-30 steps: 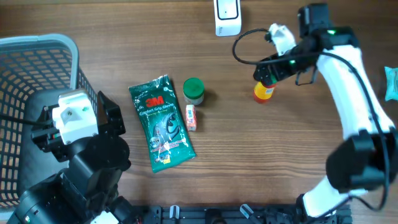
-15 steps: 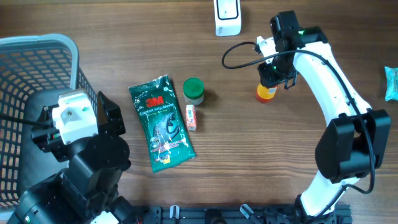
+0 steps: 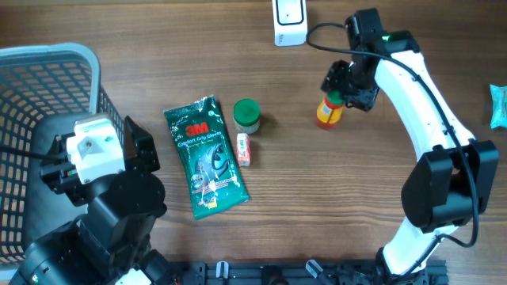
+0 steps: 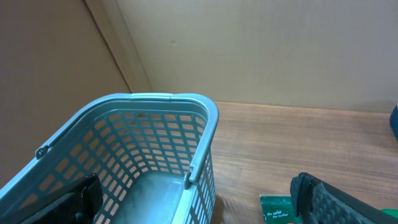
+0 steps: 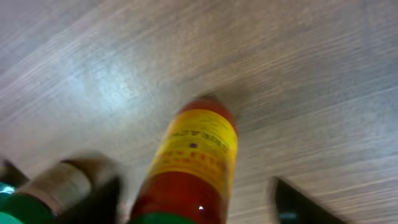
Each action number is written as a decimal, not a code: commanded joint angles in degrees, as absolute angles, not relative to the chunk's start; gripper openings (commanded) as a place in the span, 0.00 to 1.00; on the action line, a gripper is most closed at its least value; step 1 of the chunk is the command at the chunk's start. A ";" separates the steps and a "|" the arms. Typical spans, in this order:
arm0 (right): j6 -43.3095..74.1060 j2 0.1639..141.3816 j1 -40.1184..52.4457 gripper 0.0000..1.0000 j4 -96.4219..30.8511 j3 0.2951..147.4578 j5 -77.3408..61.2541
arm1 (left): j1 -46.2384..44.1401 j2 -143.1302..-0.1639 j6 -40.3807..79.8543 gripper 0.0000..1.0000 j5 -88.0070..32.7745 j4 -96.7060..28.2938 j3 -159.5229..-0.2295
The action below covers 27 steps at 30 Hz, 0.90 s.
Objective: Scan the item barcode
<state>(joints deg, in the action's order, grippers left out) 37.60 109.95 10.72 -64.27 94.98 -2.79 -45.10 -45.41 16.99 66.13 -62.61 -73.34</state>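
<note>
Glossy yellow-red cylindrical bottle [image 5: 196, 149], right tool [image 5: 199, 199] released around it, left tool [image 4: 205, 199] released, grained wood table [image 3: 333, 198]

White right arm [image 3: 409, 81], black joints, black cable [image 3: 323, 26]

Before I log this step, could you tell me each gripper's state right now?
Left gripper: open, holding nothing.
Right gripper: open, astride the bottle, not clamped.

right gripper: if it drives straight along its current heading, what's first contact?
Likely the yellow-labelled bottle, sitting between the fingers of the right gripper; the wooden table lies behind it. The view is blurry.
</note>
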 commanded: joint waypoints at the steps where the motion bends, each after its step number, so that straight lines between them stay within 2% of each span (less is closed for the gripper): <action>1: 42.00 109.91 10.81 1.00 -64.10 96.49 -4.58 | -45.17 -45.28 16.71 1.00 66.04 -62.43 -73.41; 6: 30.06 101.45 10.81 1.00 -66.15 101.01 -5.08 | -45.17 -45.28 16.71 1.00 66.04 -62.43 -73.41; 10: 23.66 87.05 9.85 1.00 -66.78 100.77 -2.68 | -45.17 -45.28 16.71 1.00 66.04 -62.43 -73.41; 12: 18.22 80.64 9.78 1.00 -65.87 99.11 2.61 | -45.17 -45.28 16.71 1.00 66.04 -62.43 -73.41; 15: 18.04 72.97 9.78 1.00 -64.95 92.12 5.43 | -45.17 -45.28 16.71 1.00 66.04 -62.43 -73.41; 18: 21.58 65.28 9.78 1.00 -55.61 75.85 5.39 | -45.17 -45.28 16.71 1.00 66.04 -62.43 -73.41; 20: 21.26 60.49 9.78 1.00 -39.55 57.58 1.30 | -45.17 -45.28 16.71 1.00 66.04 -62.43 -73.41; 22: 20.80 60.29 9.76 1.00 -25.69 45.95 -5.41 | -45.17 -45.28 16.71 1.00 66.02 -62.43 -73.41; 24: 12.49 61.95 9.78 1.00 -16.47 40.16 -10.39 | -45.17 -45.28 16.71 1.00 66.02 -62.43 -73.41; 27: 7.57 68.69 9.78 1.00 -8.29 36.73 -11.03 | -45.17 -45.28 16.71 1.00 66.04 -62.43 -73.41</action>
<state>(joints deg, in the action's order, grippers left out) 13.67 64.49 9.93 -10.83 37.78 -7.73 -45.10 -45.41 16.99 66.11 -62.61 -73.36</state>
